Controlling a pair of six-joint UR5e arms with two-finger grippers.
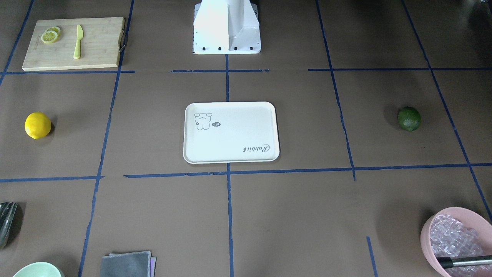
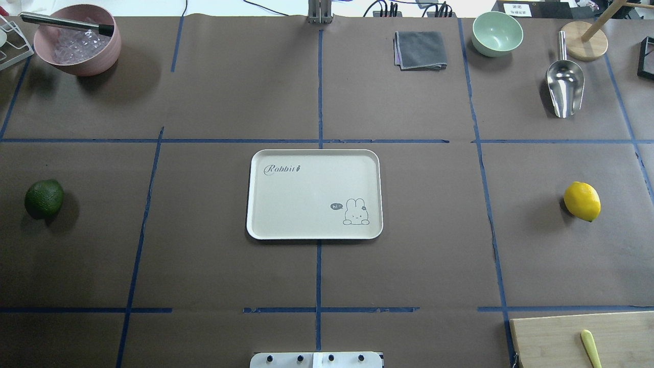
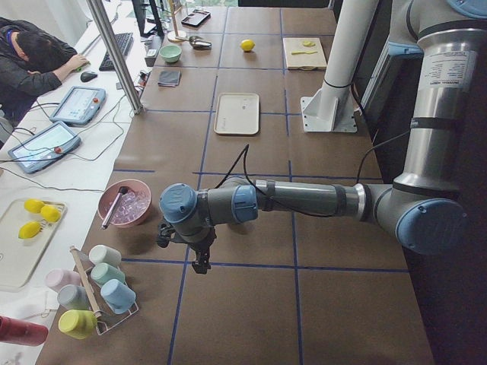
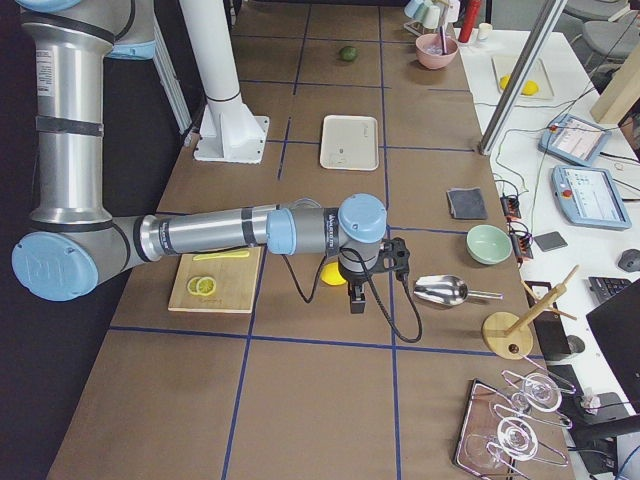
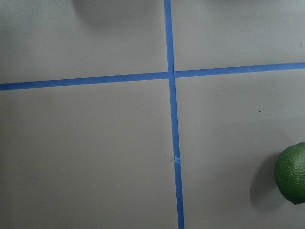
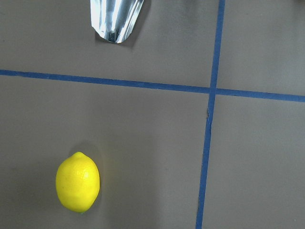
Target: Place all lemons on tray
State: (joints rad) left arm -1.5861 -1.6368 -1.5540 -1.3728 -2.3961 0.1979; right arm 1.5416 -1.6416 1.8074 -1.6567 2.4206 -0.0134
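Dark green oval lime (image 2: 44, 198) lies on the table beside left gripper (image 3: 201, 260), at its wrist view's right edge; cream-white rectangular tray (image 2: 314, 194) holds neither fruit, well apart from both grippers; bright yellow oval lemon (image 2: 582, 201) just beside right gripper (image 4: 356, 299), long axis up-frame in wrist view; overhead shows neither gripper; jaw states: both open.

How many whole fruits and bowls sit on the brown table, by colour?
Yellow fruit: 1
Green fruit: 1
Pink bowl: 1
Green bowl: 1
Total: 4
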